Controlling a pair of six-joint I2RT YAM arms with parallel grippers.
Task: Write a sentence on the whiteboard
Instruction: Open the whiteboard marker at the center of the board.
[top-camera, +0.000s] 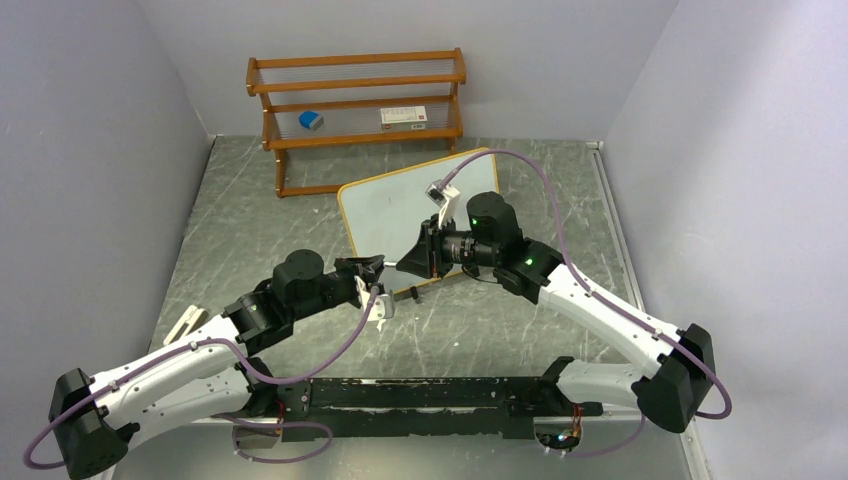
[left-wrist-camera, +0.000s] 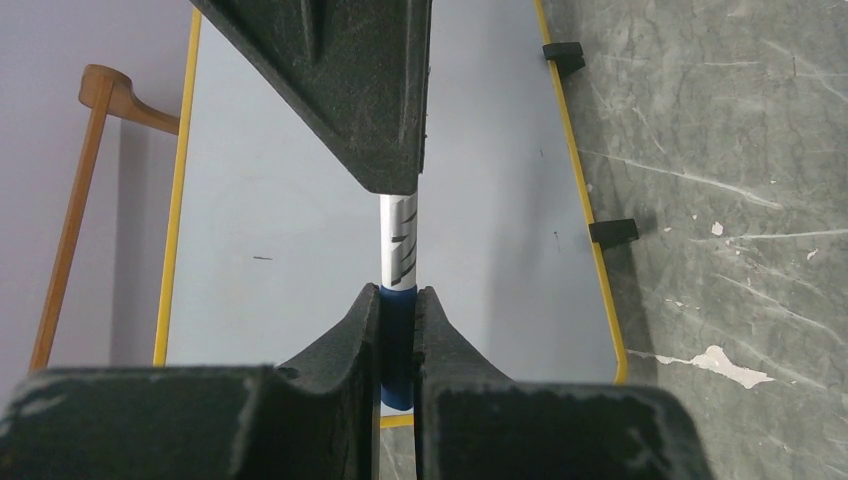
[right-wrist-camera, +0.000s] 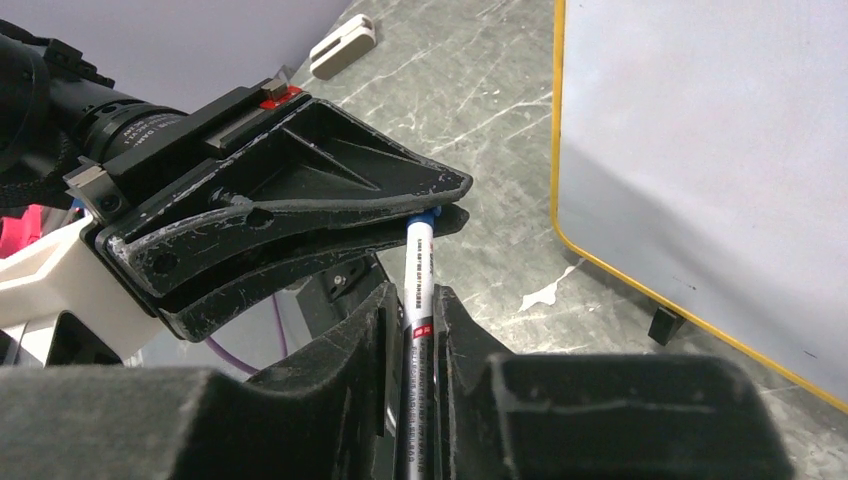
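Clenched black fingers of the left gripper (left-wrist-camera: 398, 305) are seen nearest, grasping the blue cap of a marker (left-wrist-camera: 398, 240). Its white barrel is flanked closely by the right gripper (right-wrist-camera: 420, 300); whether those fingers press it or are released cannot be told. Both grippers are brought tip to tip well above the grey marble-patterned table (top-camera: 250, 220). Just beyond them the whiteboard (top-camera: 395, 205) is laid flat, mid-table, in front of a brown wooden shelf rack (top-camera: 355, 85) at the back wall.
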